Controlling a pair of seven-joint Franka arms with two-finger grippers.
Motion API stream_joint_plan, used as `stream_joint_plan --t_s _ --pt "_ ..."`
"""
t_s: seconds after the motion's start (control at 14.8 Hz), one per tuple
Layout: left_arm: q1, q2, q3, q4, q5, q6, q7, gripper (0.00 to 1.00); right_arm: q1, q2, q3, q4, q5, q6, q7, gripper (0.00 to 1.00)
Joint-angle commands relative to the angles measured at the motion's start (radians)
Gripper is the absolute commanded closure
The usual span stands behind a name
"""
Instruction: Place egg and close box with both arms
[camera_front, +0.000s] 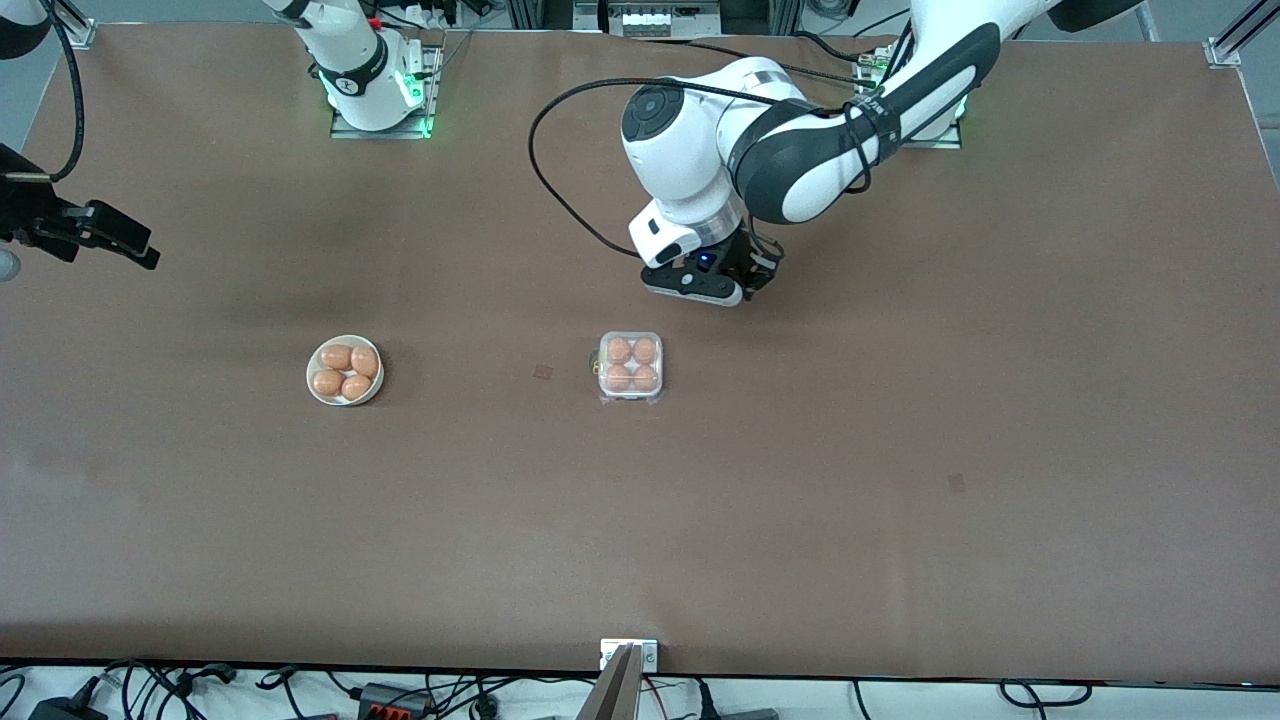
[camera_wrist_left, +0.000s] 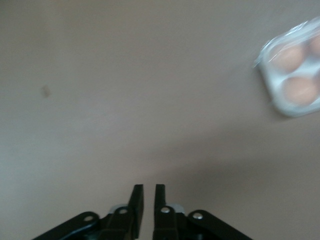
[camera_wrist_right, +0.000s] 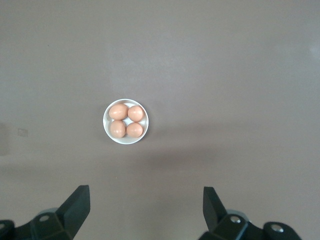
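Box (camera_front: 630, 367) is sitting mid-table with all four cells filled and its clear lid apparently down (latching cannot be confirmed). Left gripper (camera_front: 735, 285), fingers nearly touching and holding nothing, is hovering just beside it toward the robot bases, making it the nearer arm. Right gripper (camera_wrist_right: 145, 200), spread wide and empty, is waiting high above the bowl (camera_front: 345, 371) of four eggs.

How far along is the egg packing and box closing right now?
Mostly done, it seems: the small clear-plastic egg box holds four eggs and its lid looks down. Nothing is in hand: the left gripper hangs shut over bare table beside the box, the right gripper open above the round white bowl. Little seems left.
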Motion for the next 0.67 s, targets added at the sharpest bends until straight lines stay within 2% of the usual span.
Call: stream_joint_plan --t_s 0.0,0.2,0.4,0.54,0.61 --pt "0.013 -0.006 -0.014 0.056 -0.027 -0.151 0.126 0.0 -0.009 -0.013 0.013 -0.001 0.009 -0.024 -0.012 0.0" --pt "0.027 -0.021 -0.027 0.071 -0.092 -0.248 0.137 0.0 -0.008 -0.022 0.013 -0.022 0.002 -0.001 -0.013 0.0" --pt "0.071 -0.023 -0.026 0.16 -0.177 -0.31 0.234 0.0 -0.006 -0.062 0.015 -0.088 -0.002 0.054 -0.013 0.0" --pt "0.124 -0.056 -0.006 0.197 -0.296 -0.304 0.303 0.0 -0.006 -0.093 0.015 -0.139 -0.002 0.091 -0.013 0.0" --pt "0.131 -0.09 0.035 0.197 -0.345 -0.302 0.33 0.0 -0.006 -0.093 0.015 -0.137 -0.002 0.089 -0.015 0.0"
